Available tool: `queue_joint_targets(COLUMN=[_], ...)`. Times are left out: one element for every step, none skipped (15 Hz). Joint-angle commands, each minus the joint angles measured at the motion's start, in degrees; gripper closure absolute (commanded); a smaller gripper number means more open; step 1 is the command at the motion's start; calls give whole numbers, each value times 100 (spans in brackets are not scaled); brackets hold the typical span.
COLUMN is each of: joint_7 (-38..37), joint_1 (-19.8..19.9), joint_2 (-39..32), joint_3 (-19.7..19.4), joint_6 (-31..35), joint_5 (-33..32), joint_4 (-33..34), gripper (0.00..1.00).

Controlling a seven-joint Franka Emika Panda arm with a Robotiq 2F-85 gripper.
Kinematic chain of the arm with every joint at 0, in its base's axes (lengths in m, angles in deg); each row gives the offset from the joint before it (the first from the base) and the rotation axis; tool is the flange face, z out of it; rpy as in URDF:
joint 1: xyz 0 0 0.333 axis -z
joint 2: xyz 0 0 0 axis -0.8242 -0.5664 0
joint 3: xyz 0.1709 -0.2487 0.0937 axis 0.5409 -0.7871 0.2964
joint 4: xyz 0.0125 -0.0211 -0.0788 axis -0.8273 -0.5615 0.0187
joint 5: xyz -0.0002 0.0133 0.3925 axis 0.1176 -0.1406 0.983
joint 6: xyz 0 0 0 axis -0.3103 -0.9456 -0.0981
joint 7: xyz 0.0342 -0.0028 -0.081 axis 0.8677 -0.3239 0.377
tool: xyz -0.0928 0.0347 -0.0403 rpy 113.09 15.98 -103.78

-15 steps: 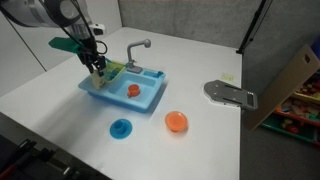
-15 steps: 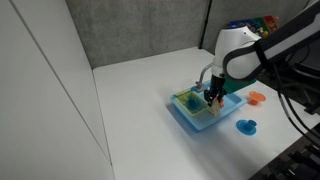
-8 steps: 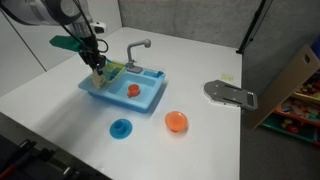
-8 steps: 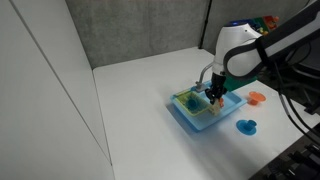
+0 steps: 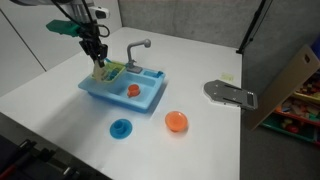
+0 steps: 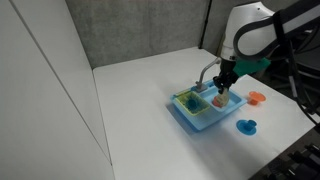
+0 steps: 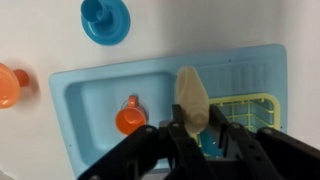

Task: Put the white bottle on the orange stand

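Gripping the white bottle (image 7: 190,92) in the pincer (image 7: 196,128), narrowed onto it, with dark fingers (image 7: 176,135) pressed against its upper end from either side. In the wrist view, looking along the bottle, with its rounded pale end sticking out past the fingertips over the basin of the blue toy sink (image 7: 95,100). Just beside the bottle there, a yellow-green rack (image 7: 255,112) at one end of the sink. On the other side and apart from it, a small orange piece (image 7: 130,118) lying in the basin.

In both exterior views, hanging roughly upright below the pincer, over the sink and near the grey faucet (image 5: 137,48). Cannot tell whether touching the rack or just clear of it.

Well apart from the bottle, out on the white surface (image 5: 200,60): the orange stand (image 5: 176,122), and near it a blue stand (image 5: 121,127), both on the side of the sink away from the faucet. Between bottle and orange stand, the whole width of the sink. Farther along the surface, toward its edge, a flat grey object (image 5: 230,94).
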Motion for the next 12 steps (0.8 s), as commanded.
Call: queue_joint_targets(joint_7=[22,11,23,29,39,57,93,109,152,229,301,363], joint_1=[206,277,359,449,539,631,726,815,916,1017,1120,1215], joint_2=[512,594,664,724,769,805,835,857,868,876,882,867], joint_3=[-146,-203,-254,-319,-376,-427,-475,-530,-590,-636,-693,-740], joint_6=[-505,-611,-703,-788,-859,-900,-924,-930,-937,-922,-867,-844], joint_5=[-105,-132,-136,-153,-163,-171,-167,-173,-162,-103,-73,-36], joint_4=[-110,-105,-97,-80,-66,-57,-55,-57,-48,-43,-36,-21], gripper=[90,90,90,90,90,90,90,90,90,90,90,90])
